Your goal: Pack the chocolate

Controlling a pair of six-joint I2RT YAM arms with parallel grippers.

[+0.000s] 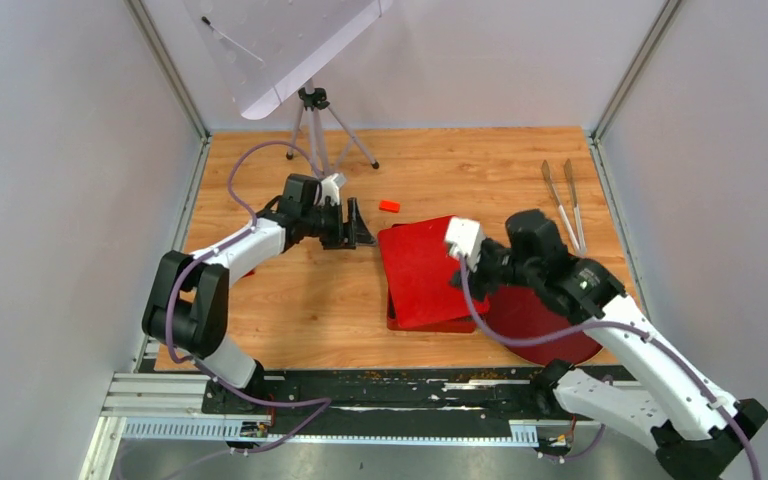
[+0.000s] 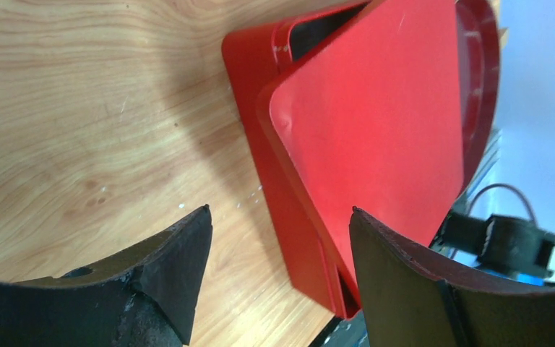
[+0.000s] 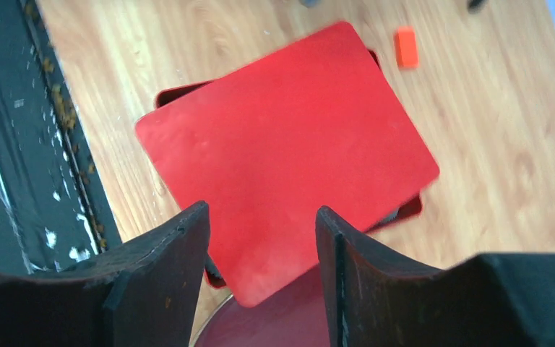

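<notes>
No chocolate shows in any view. A red box (image 1: 397,312) stands mid-table with a flat red lid (image 1: 425,265) lying askew over it and hiding its inside. In the left wrist view the lid (image 2: 376,116) overhangs the box (image 2: 289,210). In the right wrist view the lid (image 3: 289,137) is turned off square and a corner of the box (image 3: 170,97) shows. My left gripper (image 1: 358,230) is open and empty, just left of the box (image 2: 280,217). My right gripper (image 1: 468,280) is open and empty above the lid's near right corner (image 3: 260,213).
A dark red round plate (image 1: 550,330) lies at the box's right side (image 3: 282,318). A small orange-red block (image 1: 389,206) lies behind the box (image 3: 405,47). Metal tongs (image 1: 565,205) lie at the far right. A tripod (image 1: 317,125) stands at the back. A black rail (image 1: 380,385) runs along the front.
</notes>
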